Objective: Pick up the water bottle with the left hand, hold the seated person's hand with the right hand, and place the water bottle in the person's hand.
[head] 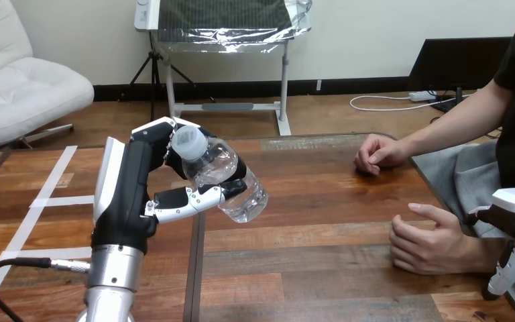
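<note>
Now, the bottle (pixel 231 184) is held clear of the table (pixel 322 268) in the left hand (pixel 131 194), tilted, its cap (pixel 190 144) tucked up by the knuckles and its base pointing down and out past the fingertips. The fingers (pixel 194 200) are wrapped round its middle, thumb below and the rest behind. The lower end juts out beyond them, bare.

It is judged a light load: clear, thin plastic, though how much water is inside cannot be told. Walls like these are expected to dent if squeezed, and the smooth skin is likely slippery. The shoulder, just under the cap, is the stiffest place to be gripped, but the bottle is gripped lower, round its middle. The bare lower end is what can be offered for taking.

Over at the right edge, the right hand (pixel 513 218) is seen just beside the wrist of the person's near hand (pixel 426 240). That wrist is not gripped. The near hand is rested on the table, loosely curled, well apart from the bottle and off beyond its base. The person's far hand (pixel 377 153) is closed on the table, farther off again.

So the pick-up is judged done, and the placing is not yet made.
</note>
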### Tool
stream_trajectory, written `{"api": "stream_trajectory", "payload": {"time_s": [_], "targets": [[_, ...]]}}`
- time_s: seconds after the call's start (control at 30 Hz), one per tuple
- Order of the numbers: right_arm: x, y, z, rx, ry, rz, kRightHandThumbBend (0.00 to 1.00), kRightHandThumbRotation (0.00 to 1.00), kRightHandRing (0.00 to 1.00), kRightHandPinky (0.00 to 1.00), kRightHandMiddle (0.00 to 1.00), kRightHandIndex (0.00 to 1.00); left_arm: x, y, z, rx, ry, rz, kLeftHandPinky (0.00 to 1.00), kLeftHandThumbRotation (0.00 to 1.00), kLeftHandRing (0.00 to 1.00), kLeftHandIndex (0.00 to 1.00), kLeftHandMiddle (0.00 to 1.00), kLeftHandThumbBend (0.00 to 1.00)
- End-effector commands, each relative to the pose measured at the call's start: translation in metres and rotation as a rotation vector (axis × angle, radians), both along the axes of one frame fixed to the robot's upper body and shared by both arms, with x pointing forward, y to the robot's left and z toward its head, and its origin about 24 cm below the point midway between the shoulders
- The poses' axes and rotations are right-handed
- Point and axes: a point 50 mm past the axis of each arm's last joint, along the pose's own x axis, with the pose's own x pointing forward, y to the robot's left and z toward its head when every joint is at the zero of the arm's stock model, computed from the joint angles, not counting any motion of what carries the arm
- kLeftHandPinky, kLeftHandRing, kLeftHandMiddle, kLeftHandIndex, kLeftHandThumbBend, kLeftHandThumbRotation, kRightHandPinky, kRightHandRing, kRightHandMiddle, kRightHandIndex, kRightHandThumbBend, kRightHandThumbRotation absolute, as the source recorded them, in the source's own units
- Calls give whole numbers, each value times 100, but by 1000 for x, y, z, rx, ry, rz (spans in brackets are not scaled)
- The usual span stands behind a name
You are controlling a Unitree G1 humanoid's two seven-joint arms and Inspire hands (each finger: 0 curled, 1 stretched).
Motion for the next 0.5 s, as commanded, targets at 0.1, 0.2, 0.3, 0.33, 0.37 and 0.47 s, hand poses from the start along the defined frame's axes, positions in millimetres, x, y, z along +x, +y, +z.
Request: {"api": "stream_trajectory", "payload": {"time_s": [0.1, 0.2, 0.3, 0.33, 0.37, 0.47], "targets": [[17, 0, 20, -59, -62, 27, 72, 9, 97, 93, 97, 92, 9, -5, 27, -32, -139, -26, 37, 0, 38, 48, 42, 64], [18, 0, 17, -63, -53, 24, 72, 9, 97, 93, 97, 92, 9, -5, 26, -32, -138, -27, 37, 0, 38, 48, 42, 64], [20, 0, 15, -71, -41, 20, 71, 8, 97, 93, 97, 92, 8, -4, 26, -33, -135, -27, 37, 0, 38, 48, 42, 64], [20, 0, 14, -74, -37, 19, 71, 8, 97, 94, 97, 92, 8, -4, 26, -32, -134, -27, 37, 0, 38, 48, 42, 64], [21, -1, 14, -76, -34, 18, 70, 9, 98, 94, 97, 92, 8, -4, 26, -31, -133, -27, 37, 0, 38, 48, 42, 64], [22, -1, 11, -77, -28, 14, 69, 9, 98, 94, 97, 93, 8, -3, 26, -22, -133, -21, 37, 0, 38, 48, 42, 64]]}}
